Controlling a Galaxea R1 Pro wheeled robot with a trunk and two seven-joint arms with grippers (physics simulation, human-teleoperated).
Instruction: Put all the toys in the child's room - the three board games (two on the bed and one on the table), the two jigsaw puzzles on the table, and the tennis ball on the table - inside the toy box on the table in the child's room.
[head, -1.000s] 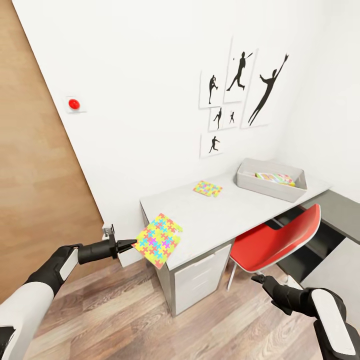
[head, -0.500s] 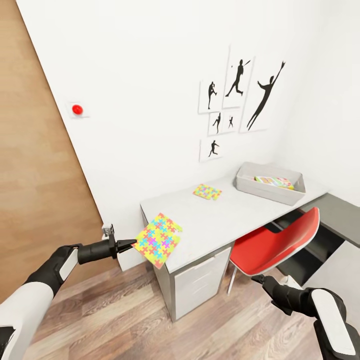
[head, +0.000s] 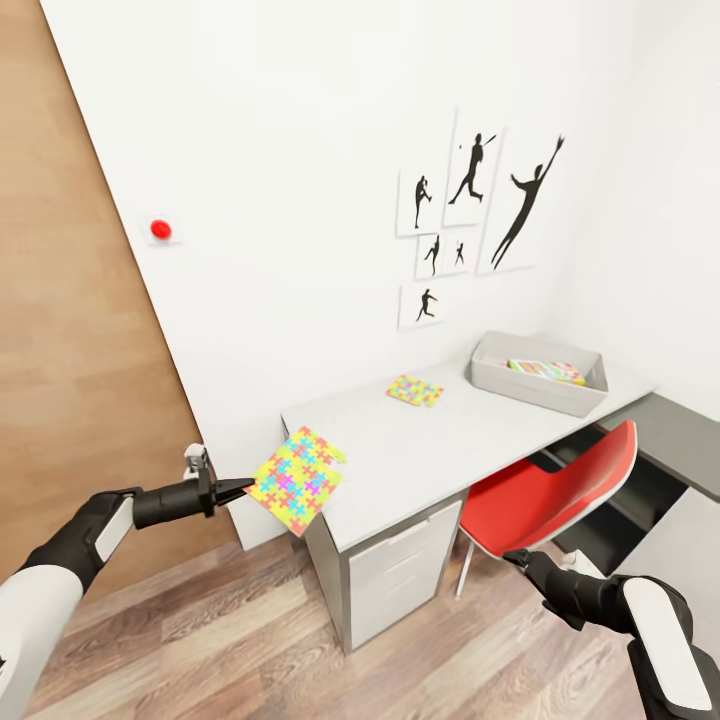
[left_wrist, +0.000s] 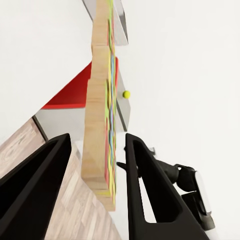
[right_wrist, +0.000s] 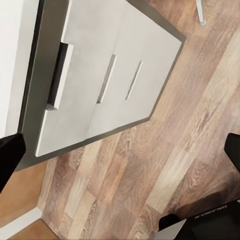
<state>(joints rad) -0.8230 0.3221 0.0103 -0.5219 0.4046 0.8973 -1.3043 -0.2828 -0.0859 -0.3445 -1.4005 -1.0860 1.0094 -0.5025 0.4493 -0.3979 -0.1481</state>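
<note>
- Multicoloured puzzle (head: 295, 479) hangs edge-gripped in the left gripper (head: 232, 489), off the near corner of the table (head: 420, 455), at about 9 o'clock from that corner. Left wrist view: the wood-backed puzzle slab (left_wrist: 102, 107) sits between the two black fingers, which press its lower edge. Closed on it.
- Change over the last second: the arm and puzzle sit slightly further toward 9 o'clock in the head view; the puzzle still overlaps the tabletop edge. The whole room has also slid in the picture, so the camera moved too. Judgement: the puzzle is lifted and in transit; the carry to the toy box has barely begun.
- Toy box (head: 538, 374) is at the far end of the pale top, roughly 2 o'clock from the held puzzle, well apart. A printed game box (head: 546, 370) lies inside it already.
- Second puzzle (head: 415, 390) lies flat on the table, between the held one and the tub, still to collect.
- Tennis ball (left_wrist: 126, 94) shows as a small yellow-green dot in the left wrist view; exact resting place hard to tell.
- Right gripper (head: 517, 558) hangs low by the drawers (right_wrist: 107, 80), empty; right wrist view shows fingers wide apart over the plank floor (right_wrist: 165, 180).
- Red chair (head: 550, 490) is tucked under the desk at 3 o'clock from the held puzzle; it may block the base from closing in on the tub.
</note>
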